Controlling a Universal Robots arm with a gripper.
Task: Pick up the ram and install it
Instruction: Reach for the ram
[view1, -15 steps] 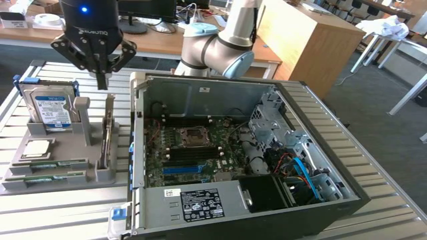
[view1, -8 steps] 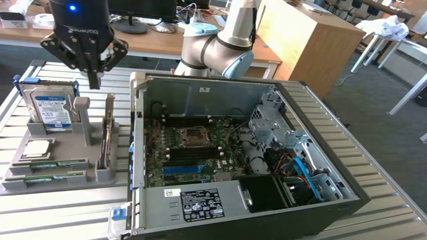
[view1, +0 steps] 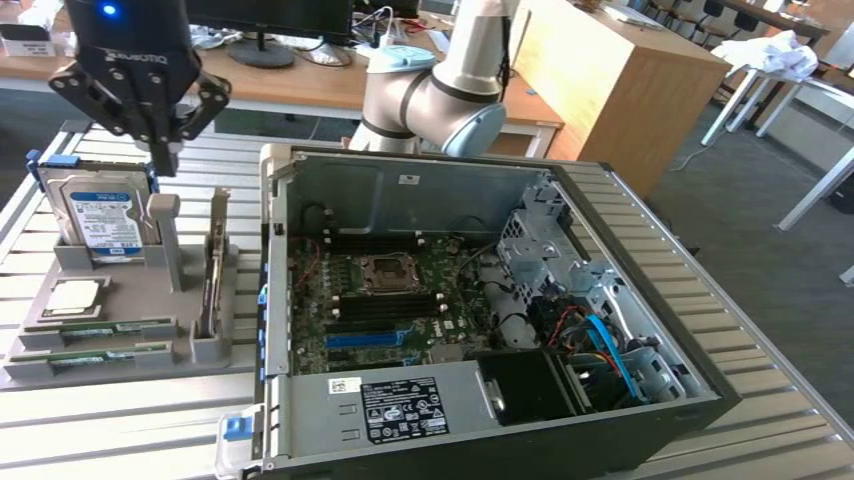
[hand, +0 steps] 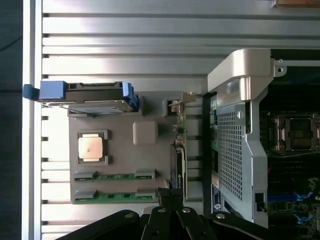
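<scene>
1. The jaws hang pressed together and empty above the hard drive (view1: 104, 215), which stands in the grey holder (view1: 140, 295).
2. The ram (view1: 96, 331) lies slotted in that holder with a second stick (view1: 91, 358) alongside, near the processor (view1: 74, 296).
3. An upright expansion card (view1: 214, 270) stands between them and the open computer case (view1: 400, 195).

Claw (hand: 170, 194) partly beyond frame edge

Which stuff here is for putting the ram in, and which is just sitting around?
For the job: two green ram sticks, the gripper (shut, above the grey holder), the motherboard in the open computer case.

Just lying about: hard drive, silver processor chip, expansion card.
</scene>
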